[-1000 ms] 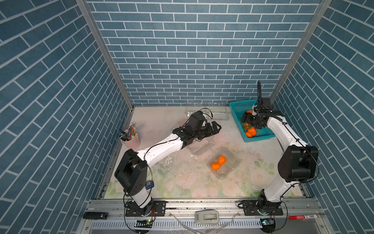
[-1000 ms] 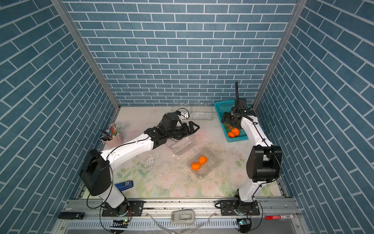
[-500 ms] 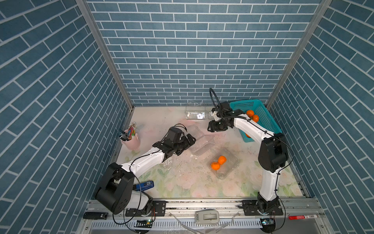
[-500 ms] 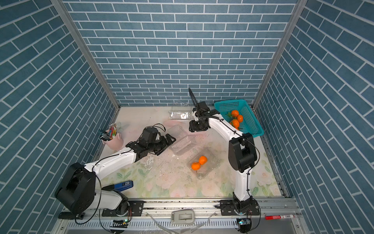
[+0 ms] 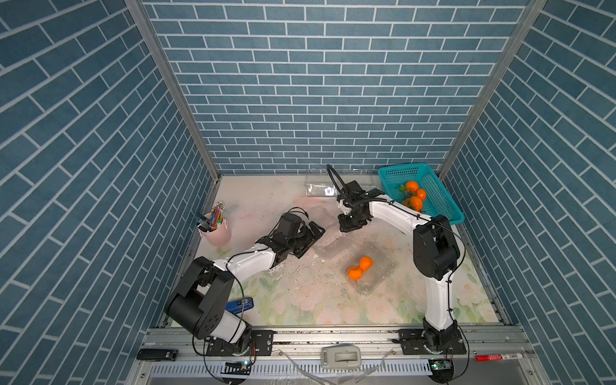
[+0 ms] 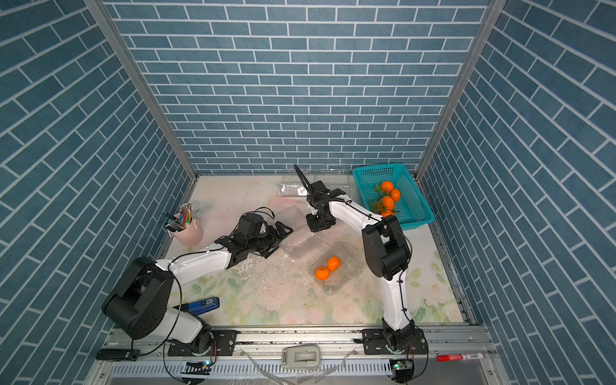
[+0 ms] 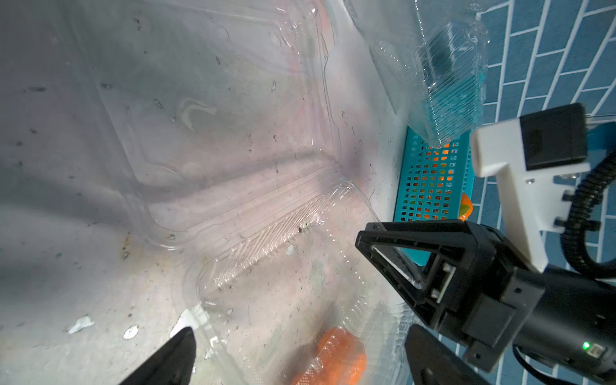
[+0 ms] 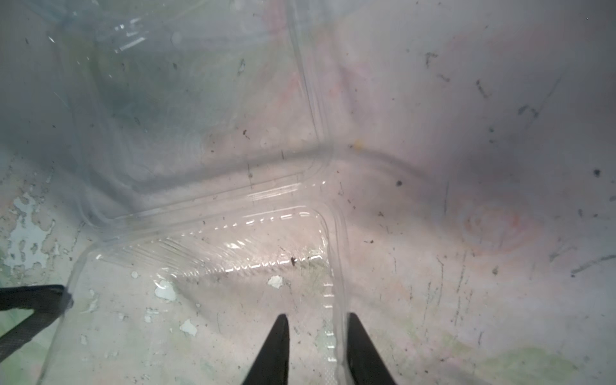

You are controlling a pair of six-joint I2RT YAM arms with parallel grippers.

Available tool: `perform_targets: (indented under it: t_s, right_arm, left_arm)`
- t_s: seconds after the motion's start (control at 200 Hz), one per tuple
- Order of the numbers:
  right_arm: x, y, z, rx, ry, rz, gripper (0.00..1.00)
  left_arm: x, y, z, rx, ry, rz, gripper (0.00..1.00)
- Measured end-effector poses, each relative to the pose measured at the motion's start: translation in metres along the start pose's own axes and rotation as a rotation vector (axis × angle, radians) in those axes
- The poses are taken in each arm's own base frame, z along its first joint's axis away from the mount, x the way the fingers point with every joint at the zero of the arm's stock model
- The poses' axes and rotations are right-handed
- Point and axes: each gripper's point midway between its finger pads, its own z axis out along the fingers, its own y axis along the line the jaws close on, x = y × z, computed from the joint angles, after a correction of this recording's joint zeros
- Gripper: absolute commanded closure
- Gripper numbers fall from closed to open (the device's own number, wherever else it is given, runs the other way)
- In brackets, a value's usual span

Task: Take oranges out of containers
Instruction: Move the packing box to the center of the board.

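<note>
Clearing an empty container [image 8: 216,253]: my right tool [image 8: 316,315] straddles its rim, narrowly open, left tool [image 7: 300,328] wide; next, pinch firmly

Both top views: high, front, looking down over whole table [image 5: 316,306]. Wrist views: close, sharing same open clamshell [image 7: 233,133] [image 8: 200,200].

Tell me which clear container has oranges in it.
The container nearest the front, right of centre: two oranges sit inside. The other clear ones look empty.
</note>
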Motion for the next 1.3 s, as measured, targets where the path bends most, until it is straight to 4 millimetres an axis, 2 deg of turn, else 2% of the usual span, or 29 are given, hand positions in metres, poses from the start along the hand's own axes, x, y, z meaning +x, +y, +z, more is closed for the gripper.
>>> perform_targets:
  t_s: [0.22,0.345,0.425,0.54,0.745,0.95,1.165,1.3]
  right_arm:
    - [0.005,0.020,0.006,0.024,0.004,-0.036,0.83]
    - [0.007,0.031,0.013,0.029,0.006,-0.026,0.84]
    - [0.008,0.038,0.021,0.035,0.006,-0.012,0.84]
    - [0.004,0.051,0.029,0.035,-0.001,0.020,0.84]
    - [-0.031,0.079,0.038,0.007,-0.091,0.109,0.86]
    - [-0.074,0.095,0.044,-0.013,-0.195,0.198,0.87]
    - [-0.125,0.103,0.052,-0.024,-0.317,0.279,0.86]
    - [-0.149,0.102,0.061,-0.012,-0.384,0.330,0.87]
  left_arm:
    - [0.007,0.020,0.000,-0.033,0.003,-0.027,0.01]
    - [0.008,0.040,-0.004,-0.051,-0.003,-0.067,0.01]
    - [0.002,0.054,-0.010,-0.061,-0.024,-0.105,0.01]
    - [-0.019,0.067,-0.026,-0.059,-0.081,-0.158,0.01]
    - [-0.070,0.075,-0.059,-0.016,-0.197,-0.227,0.01]
    - [-0.108,0.093,-0.069,-0.038,-0.230,-0.289,0.01]
    - [-0.160,0.074,-0.074,-0.006,-0.279,-0.269,0.01]
    - [-0.189,0.059,-0.073,0.008,-0.296,-0.240,0.01]
